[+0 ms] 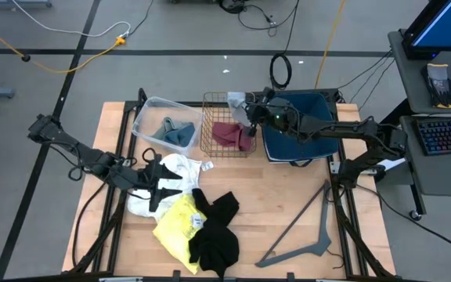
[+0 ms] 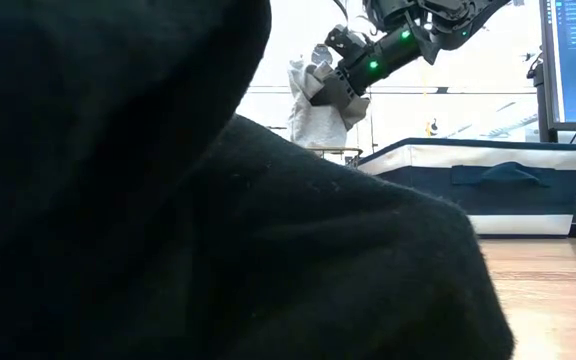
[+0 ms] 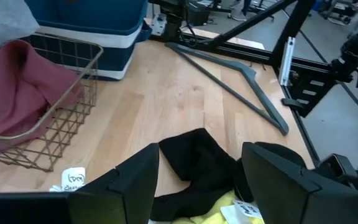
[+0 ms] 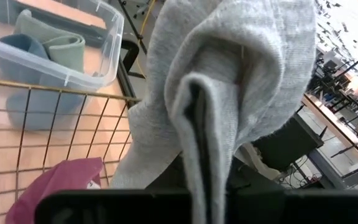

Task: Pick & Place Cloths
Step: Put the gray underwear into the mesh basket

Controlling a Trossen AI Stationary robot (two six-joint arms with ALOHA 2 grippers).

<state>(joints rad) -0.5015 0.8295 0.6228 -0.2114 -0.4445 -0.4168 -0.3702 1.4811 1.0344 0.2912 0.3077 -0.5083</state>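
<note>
My right gripper point(image 1: 247, 112) is shut on a grey cloth point(image 1: 236, 100), held in the air above the far right corner of the wire basket point(image 1: 210, 147). A maroon cloth point(image 1: 229, 135) lies inside that basket. A teal-blue cloth point(image 1: 175, 131) lies in the clear plastic bin point(image 1: 149, 110). My left gripper point(image 3: 197, 180) hovers open and empty over the white cloth point(image 1: 180, 166). Close to the near edge, a yellow cloth point(image 1: 174, 225) lies under a black cloth point(image 1: 218, 233). The black cloth point(image 2: 168, 200) fills most of the low view. My right gripper pinches a bunched fold of the grey cloth point(image 4: 194, 118) between its two fingers. The fingers come nearly level from the table's right side. The cloth wraps over the fingertips and hangs slack below them point(image 2: 313, 115), clear of the basket and table.
A navy bin with a white band point(image 1: 300, 133) stands right of the wire basket, under my right arm. A grey clothes hanger point(image 1: 304, 227) lies flat on the wood at the near right. Bare wood shows between the hanger and the black cloth.
</note>
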